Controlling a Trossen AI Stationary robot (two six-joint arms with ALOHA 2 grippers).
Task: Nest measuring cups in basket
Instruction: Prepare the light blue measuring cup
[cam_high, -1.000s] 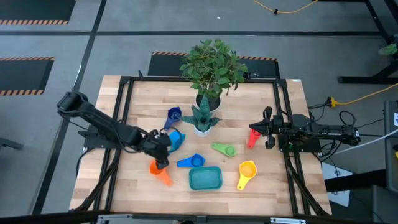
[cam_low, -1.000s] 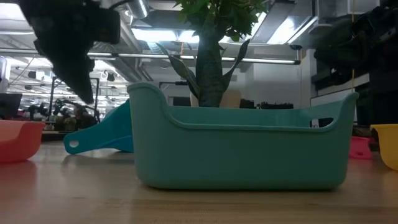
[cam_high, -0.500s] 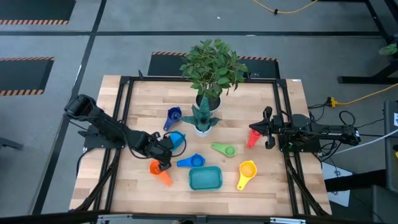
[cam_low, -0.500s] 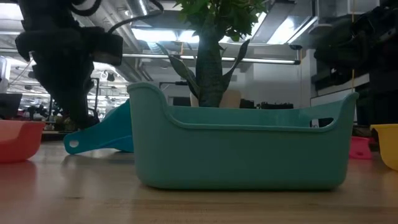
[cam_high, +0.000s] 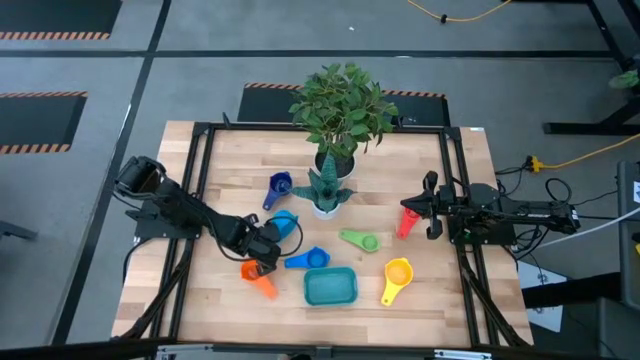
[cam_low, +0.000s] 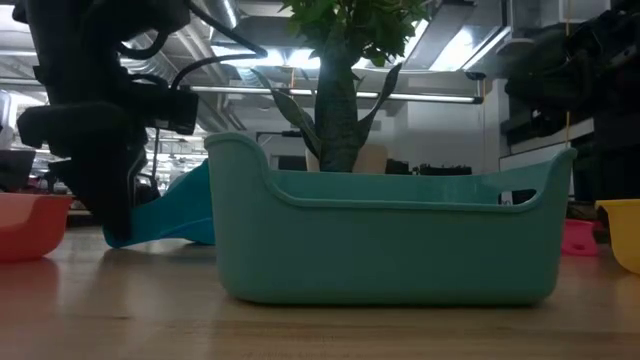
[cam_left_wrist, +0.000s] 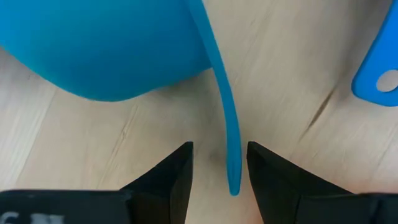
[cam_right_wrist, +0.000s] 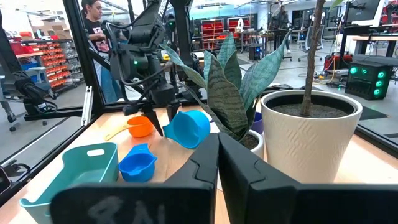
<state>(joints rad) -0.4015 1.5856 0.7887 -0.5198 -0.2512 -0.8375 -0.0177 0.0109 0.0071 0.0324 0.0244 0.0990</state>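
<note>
Large light-blue measuring cup (cam_high: 283, 223) tipped on its side on the wooden bench (cam_high: 230, 160) near the small snake-plant pot (cam_high: 325, 207), flat handle (cam_left_wrist: 225, 118) edge-up and running toward the left tool (cam_high: 268, 256); teal basket (cam_high: 330, 287) near the front edge with nothing visible inside, orange cup (cam_high: 254, 272), smaller blue cup (cam_high: 310, 259), green cup (cam_high: 360, 240) and yellow cup (cam_high: 396, 275) scattered around it, dark-blue cup (cam_high: 278, 185) farther back. Left tool lowered to the bench, fingers (cam_left_wrist: 168, 180) partly apart, straddling the end of that handle, not visibly pressing on it. Right tool (cam_high: 430, 207) parked at the right side beside a red cup (cam_high: 408, 220), fingers closed together on nothing.
</note>
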